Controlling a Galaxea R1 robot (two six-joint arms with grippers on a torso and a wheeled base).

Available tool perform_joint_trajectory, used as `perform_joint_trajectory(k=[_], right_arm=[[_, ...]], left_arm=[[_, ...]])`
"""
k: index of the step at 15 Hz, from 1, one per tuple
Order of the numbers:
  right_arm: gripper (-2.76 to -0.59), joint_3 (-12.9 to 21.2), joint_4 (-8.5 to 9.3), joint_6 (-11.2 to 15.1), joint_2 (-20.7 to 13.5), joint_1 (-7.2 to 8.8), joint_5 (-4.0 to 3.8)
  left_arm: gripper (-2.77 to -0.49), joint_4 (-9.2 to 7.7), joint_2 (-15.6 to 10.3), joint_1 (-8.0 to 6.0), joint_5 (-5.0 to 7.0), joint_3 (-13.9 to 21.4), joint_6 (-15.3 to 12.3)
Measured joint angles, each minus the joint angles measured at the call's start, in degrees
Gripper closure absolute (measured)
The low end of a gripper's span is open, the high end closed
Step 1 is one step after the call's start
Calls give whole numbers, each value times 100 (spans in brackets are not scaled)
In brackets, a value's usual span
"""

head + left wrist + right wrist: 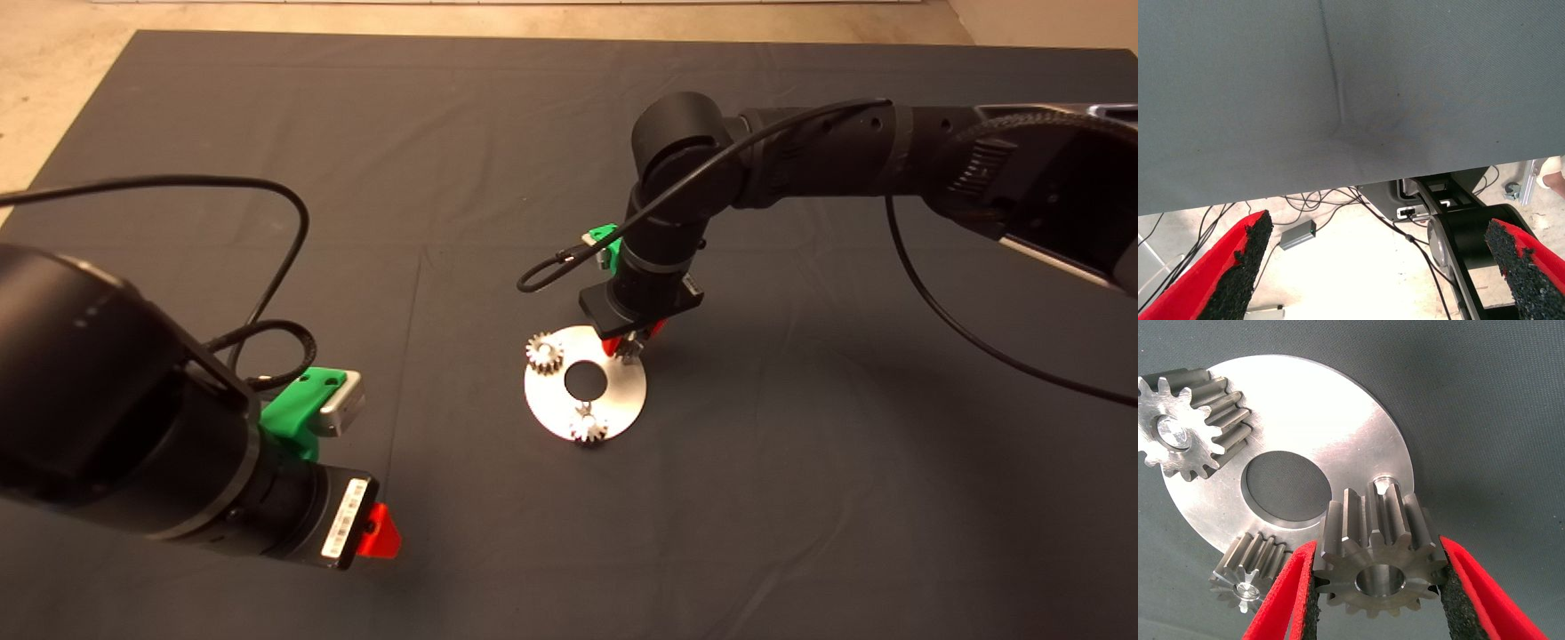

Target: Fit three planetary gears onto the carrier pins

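Note:
The white carrier disc (622,391) lies mid-mat with a large centre hole. Two steel planetary gears sit on its pins: one at the left (543,353), one at the near edge (588,428). Both show in the right wrist view, one (1185,427) and the other (1248,570). My right gripper (629,347) is over the disc's far right edge, shut on the third gear (1379,557), held just above and beside the bare pin (1383,483). My left gripper (382,532) is parked at the lower left; its fingers (1238,267) stand wide apart and empty.
The dark mat (356,133) covers the table. The right arm (800,151) reaches in from the right with a looping black cable (569,258). The left wrist view shows the mat's edge, floor cables and a small grey box (1297,235).

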Motion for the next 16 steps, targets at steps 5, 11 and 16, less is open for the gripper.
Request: perform_joint_trajectory(k=[5, 11, 16], right_arm=[[-106, 0, 0, 5, -2, 0, 0], [-106, 0, -1, 107, -2, -10, 0], [-106, 0, -1, 118, -4, -90, 0]], left_arm=[[-233, 0, 2, 0, 0, 2, 0], [-233, -3, 0, -1, 0, 33, 0], [-233, -2, -30, -2, 0, 41, 0]])
